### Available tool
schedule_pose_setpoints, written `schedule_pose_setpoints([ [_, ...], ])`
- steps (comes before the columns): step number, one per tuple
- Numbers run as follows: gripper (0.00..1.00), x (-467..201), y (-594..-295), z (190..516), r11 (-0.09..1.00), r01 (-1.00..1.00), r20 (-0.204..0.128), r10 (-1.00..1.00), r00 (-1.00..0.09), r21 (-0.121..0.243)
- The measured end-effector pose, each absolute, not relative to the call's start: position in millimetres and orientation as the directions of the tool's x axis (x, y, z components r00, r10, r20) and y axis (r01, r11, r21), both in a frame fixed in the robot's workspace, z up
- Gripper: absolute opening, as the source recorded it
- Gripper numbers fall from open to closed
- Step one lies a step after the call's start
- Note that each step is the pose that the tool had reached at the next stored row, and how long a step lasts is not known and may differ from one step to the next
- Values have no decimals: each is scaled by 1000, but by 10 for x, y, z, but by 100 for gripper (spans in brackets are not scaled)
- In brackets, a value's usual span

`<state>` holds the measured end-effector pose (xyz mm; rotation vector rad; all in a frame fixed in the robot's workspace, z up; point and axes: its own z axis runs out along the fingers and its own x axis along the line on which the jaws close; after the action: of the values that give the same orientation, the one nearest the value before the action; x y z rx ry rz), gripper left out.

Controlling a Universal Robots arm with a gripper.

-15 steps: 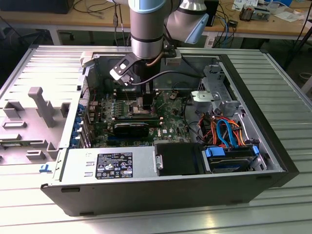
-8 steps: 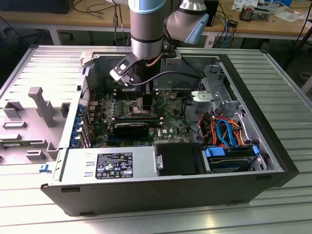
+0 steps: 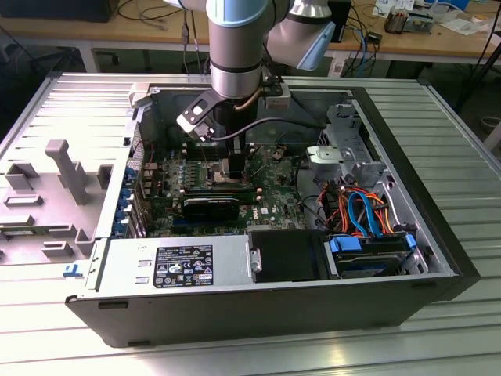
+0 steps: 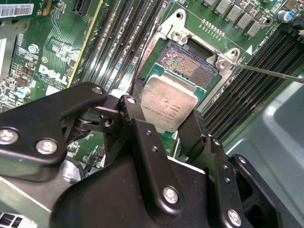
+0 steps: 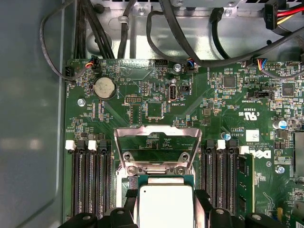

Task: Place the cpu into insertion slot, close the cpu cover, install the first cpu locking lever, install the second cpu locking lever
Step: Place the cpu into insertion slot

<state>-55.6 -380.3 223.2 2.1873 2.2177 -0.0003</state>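
1. Your jaws were clamped on the chip (image 4: 171, 97), one on each of two opposite edges, with its silver lid facing up.
2. The chip hung over the socket (image 4: 187, 64) and hid the part nearest the jaws. I couldn't tell whether it touched.
3. You were holding something I'd judge light, thin and stiff, with a smooth lid that could slip. The edges looked like the only safe hold, since the underside and the socket's fine contacts would probably damage easily.
4. The cover (image 5: 156, 129) stood raised on the side of the socket nearest the jaws. A thin lever (image 4: 270, 73) was swung clear beside the socket.
5. Around the socket lay the green board (image 5: 204, 114), with black memory slots (image 5: 90, 185) close on both sides, so room looked tight.
6. The open computer case (image 3: 235, 313) lay on a ribbed metal counter (image 3: 462, 149).
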Motion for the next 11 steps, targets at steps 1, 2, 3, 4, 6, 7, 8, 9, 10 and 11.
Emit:
schedule_pose_setpoints([
  [1, 54, -556, -3803, 2232, 14, 1000, -19, 1000, -14, 19],
  [2, 54, -556, -3803, 2231, 14, 1000, -19, 1000, -14, 19],
  [3, 54, -556, -3803, 2228, 14, 1000, -19, 1000, -14, 19],
  [4, 54, -556, -3803, 2225, 14, 1000, -19, 1000, -14, 19],
  [6, 54, -556, -3803, 2218, 14, 1000, -19, 1000, -14, 19],
  [7, 54, -556, -3803, 2217, 14, 1000, -19, 1000, -14, 18],
  [8, 54, -556, -3803, 2216, 14, 1000, -19, 1000, -14, 19],
  [9, 54, -557, -3803, 2215, 14, 1000, -19, 1000, -14, 19],
  [10, 54, -557, -3803, 2215, 14, 1000, -19, 1000, -14, 19],
  [11, 54, -557, -3803, 2215, 14, 1000, -19, 1000, -14, 19],
])
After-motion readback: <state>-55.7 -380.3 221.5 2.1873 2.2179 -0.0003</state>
